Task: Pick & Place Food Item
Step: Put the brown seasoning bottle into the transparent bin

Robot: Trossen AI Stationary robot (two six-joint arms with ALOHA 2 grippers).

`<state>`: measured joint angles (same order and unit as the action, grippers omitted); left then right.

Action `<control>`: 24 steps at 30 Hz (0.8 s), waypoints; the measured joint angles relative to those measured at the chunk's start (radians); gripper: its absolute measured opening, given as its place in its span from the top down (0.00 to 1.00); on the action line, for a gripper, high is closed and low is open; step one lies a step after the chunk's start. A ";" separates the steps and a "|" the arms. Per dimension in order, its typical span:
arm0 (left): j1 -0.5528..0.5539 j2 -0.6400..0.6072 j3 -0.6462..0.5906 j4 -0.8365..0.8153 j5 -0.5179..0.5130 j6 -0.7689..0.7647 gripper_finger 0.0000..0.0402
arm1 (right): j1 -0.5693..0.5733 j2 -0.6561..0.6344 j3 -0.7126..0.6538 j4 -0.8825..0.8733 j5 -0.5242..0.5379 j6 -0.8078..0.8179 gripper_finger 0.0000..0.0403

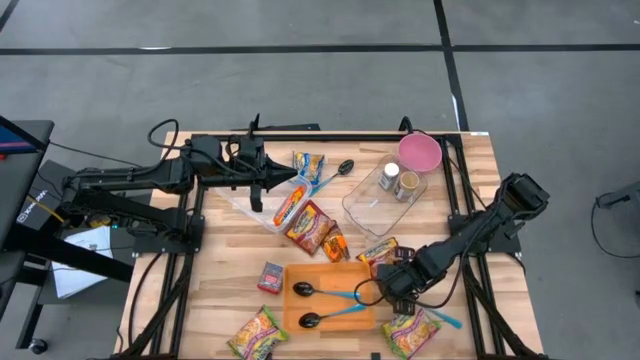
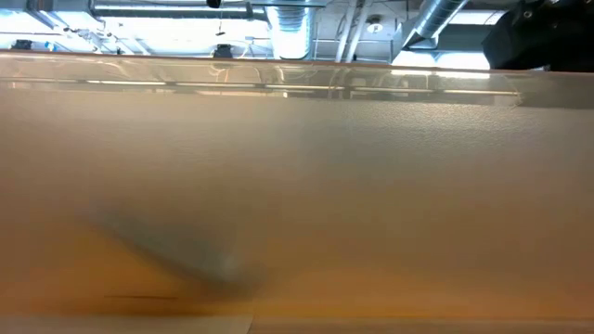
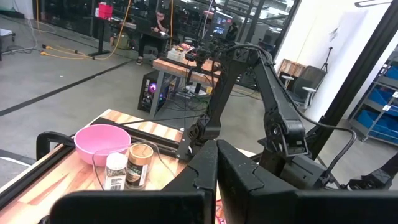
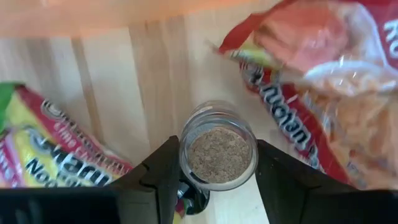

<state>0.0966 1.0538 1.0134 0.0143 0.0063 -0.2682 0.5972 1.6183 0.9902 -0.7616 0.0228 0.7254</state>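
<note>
Pale wooden slats make up the table (image 1: 220,290), which stands on a grey floor crossed by dark lines. In the left wrist view the room beyond shows glass walls, desks with equipment and a seated person far off.

On the table, going by size: a clear plastic tray (image 1: 375,205) toward 1 o'clock from the centre holds two small jars; an orange board (image 1: 345,275) toward 6 o'clock carries two dark spoons with blue handles (image 1: 330,292); a pink bowl (image 1: 420,151) sits at 1 o'clock beside the tray; noodle packets (image 1: 311,227) lie scattered from the centre down to 6 o'clock.

The right gripper (image 1: 392,290) is low at 5 o'clock, just off the board's right edge. In its wrist view its two fingers stand on either side of a small glass jar of brown powder (image 4: 217,154), touching it, so it is gripping the jar, with packets on both sides.

The left gripper (image 1: 262,185) hovers toward 11 o'clock; its fingers (image 3: 205,171) lie pressed together, closed on nothing.

The low view is almost wholly blocked by a blurred tan surface, with only ceiling pipes and a black part of an arm above it. The jar is hidden under the right arm in the high view.
</note>
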 joint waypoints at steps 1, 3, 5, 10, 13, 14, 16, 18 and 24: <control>0.000 0.000 0.000 0.000 0.000 0.000 0.99 | 0.000 -0.008 0.005 -0.010 0.000 0.001 0.59; 0.000 0.000 0.000 0.000 0.000 0.000 0.99 | 0.000 -0.027 0.020 -0.028 0.000 0.000 0.58; 0.000 0.000 0.000 0.000 0.000 0.001 0.99 | -0.002 -0.052 0.030 -0.061 0.001 0.000 0.58; 0.000 0.000 0.000 0.000 0.000 0.001 0.99 | -0.011 -0.145 0.067 -0.148 0.002 0.001 0.59; 0.000 0.000 0.000 0.000 0.000 0.001 0.99 | -0.015 -0.214 0.106 -0.225 0.003 0.008 0.59; 0.000 0.000 0.000 0.000 0.000 0.001 0.99 | -0.020 -0.236 0.123 -0.242 0.003 0.009 0.59; 0.000 0.000 0.000 0.000 0.000 0.001 0.99 | -0.032 -0.280 0.159 -0.283 0.003 0.009 0.59; 0.000 0.000 0.000 0.000 -0.001 0.001 0.99 | -0.055 -0.315 0.200 -0.326 0.008 0.009 0.59; 0.000 0.000 0.000 0.000 -0.001 0.002 0.99 | -0.191 -0.356 0.325 -0.476 0.068 -0.050 0.59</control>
<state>0.0967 1.0538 1.0134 0.0147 0.0048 -0.2665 0.4058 1.2628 1.3155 -1.2376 0.0906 0.6756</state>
